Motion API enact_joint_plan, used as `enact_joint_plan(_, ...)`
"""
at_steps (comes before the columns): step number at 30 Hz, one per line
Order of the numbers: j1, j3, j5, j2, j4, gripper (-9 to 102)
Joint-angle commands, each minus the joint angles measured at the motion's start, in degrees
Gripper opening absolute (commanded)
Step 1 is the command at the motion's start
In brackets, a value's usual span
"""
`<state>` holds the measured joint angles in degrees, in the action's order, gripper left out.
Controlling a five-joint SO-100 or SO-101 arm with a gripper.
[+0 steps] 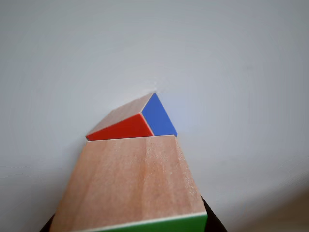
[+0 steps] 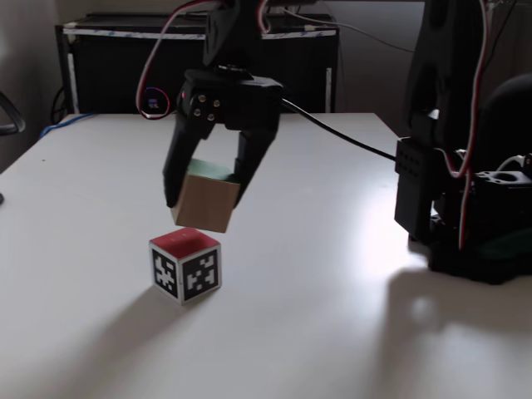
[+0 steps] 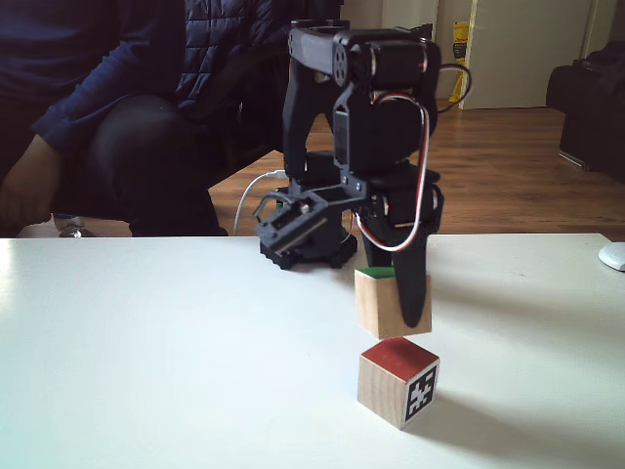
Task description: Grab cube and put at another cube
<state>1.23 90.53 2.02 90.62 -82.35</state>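
Gripping the cube, green face up, slightly tilted, gripper clamped; above another cube

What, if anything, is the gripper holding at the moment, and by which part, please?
The gripper holds the green-faced cube by two opposite side faces, in the air above the red-topped cube.

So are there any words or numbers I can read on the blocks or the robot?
No readable words or numbers.
The red-topped cube has black-and-white square code patterns on its sides, not letters.
The green-faced cube in the gripper is plain.
A small round glowing display behind the table is too blurred to read.
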Motion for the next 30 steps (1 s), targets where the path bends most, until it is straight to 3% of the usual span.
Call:
enact_joint_plan(1,-0.97,-2.11,-0.26,-0.09,-0.09,17)
enact_joint_plan(30,1.14,-8.0,-2.72,-5.8,-0.26,22)
